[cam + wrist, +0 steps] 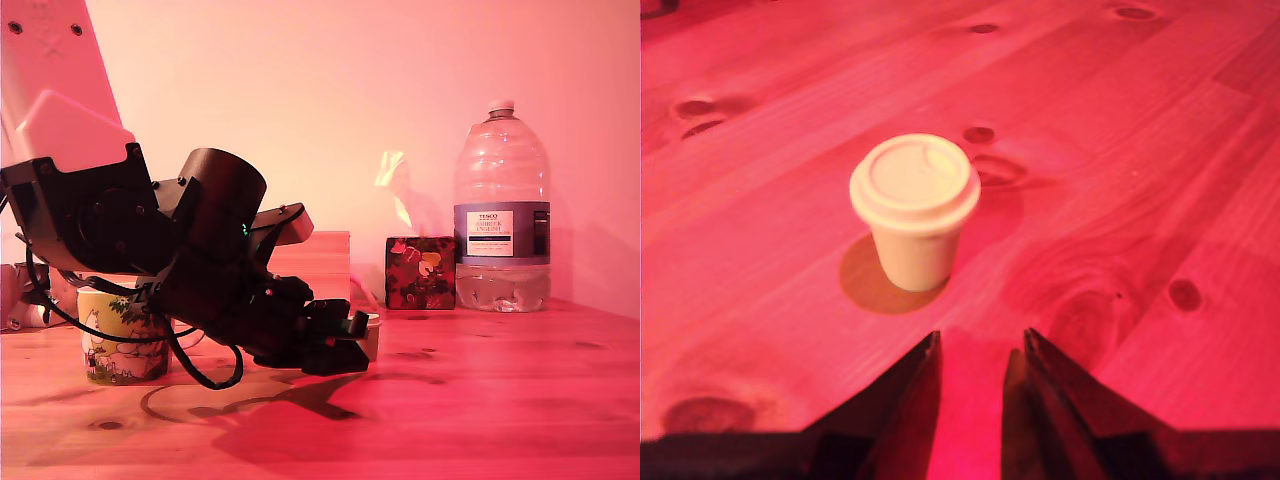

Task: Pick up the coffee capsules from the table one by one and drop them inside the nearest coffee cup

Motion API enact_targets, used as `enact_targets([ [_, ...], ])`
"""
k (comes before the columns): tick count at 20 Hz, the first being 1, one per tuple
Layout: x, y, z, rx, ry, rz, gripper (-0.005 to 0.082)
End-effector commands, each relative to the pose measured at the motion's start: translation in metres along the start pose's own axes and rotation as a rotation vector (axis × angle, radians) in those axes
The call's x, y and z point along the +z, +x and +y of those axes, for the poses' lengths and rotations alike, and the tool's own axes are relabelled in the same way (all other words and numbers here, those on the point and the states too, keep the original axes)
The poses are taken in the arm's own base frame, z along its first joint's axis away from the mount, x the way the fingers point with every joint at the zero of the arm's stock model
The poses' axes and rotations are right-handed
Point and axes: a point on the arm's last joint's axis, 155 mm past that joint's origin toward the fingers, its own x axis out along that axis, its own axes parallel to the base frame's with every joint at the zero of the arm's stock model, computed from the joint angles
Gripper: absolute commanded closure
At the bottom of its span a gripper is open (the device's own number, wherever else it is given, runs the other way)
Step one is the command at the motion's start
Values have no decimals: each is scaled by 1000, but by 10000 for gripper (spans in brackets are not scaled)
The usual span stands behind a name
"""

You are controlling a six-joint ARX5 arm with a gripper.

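Your hand sits low over the table, fingers parted a bit with nothing between them. The coffee capsule stands upright on its narrow end, wide rim up, straight ahead of the fingertips and not touching them, so you'll need to push forward. That gap looks narrower than the rim, though the wrist view could be fooling me, so maybe open wider first. In the exterior view the coffee cup is back behind the arm on the exterior view's left.
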Motion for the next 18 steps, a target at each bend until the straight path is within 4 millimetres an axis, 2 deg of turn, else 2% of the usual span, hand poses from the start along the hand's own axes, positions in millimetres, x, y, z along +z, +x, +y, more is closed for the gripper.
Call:
enact_targets([
  [1, 19, -8, 2, 9, 6, -38, 566],
  [8, 23, -7, 1, 8, 9, -52, 561],
  [9, 23, -7, -1, -1, 10, -52, 497],
  [11, 22, -7, -1, -2, 10, -52, 157],
  [12, 22, -7, -1, 0, -9, -51, 56],
  [13, 22, -7, -1, 0, -8, -53, 35],
  [18, 24, -4, 4, 25, -27, -78, 35],
])
